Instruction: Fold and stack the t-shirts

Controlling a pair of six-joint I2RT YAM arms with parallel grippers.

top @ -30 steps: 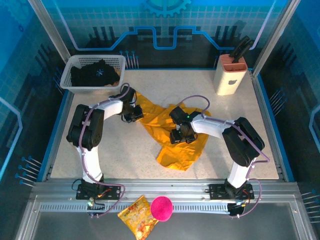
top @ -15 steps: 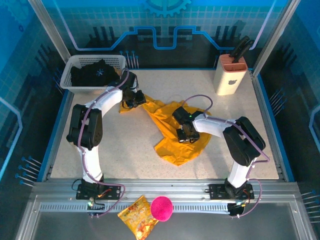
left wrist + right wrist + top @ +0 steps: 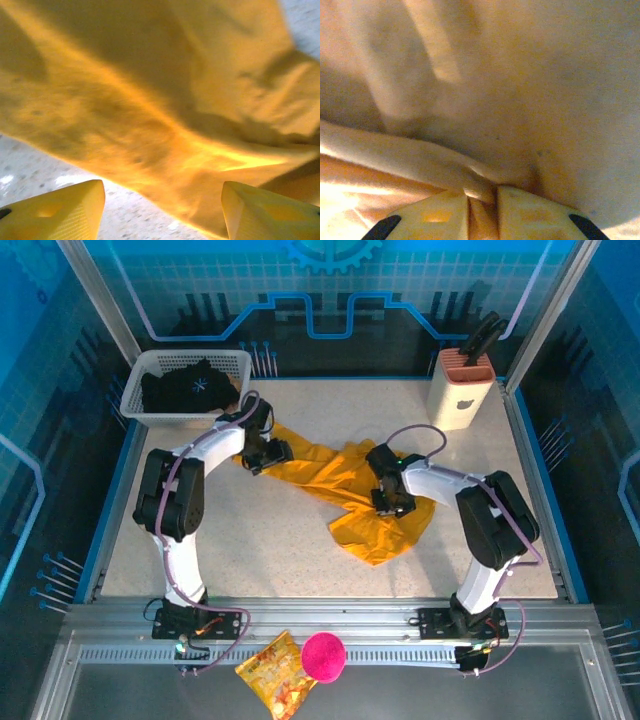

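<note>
Speckled pale tabletop (image 3: 250,540) inside a blue-walled cell (image 3: 420,290). The crumpled mustard-orange cloth tee (image 3: 340,480) lies mid-frame. My left tool (image 3: 272,453) gapes at its upper-left edge, and my right tool (image 3: 482,195) pinches a fold.

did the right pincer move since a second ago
Yes. The right pincer has shifted rightward, nearer the side of the table where the knife block stands, pulling a pinched fold of the orange t-shirt with it.

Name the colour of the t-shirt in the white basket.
Black t-shirt with a small blue print, clearest from the top external view.
</note>
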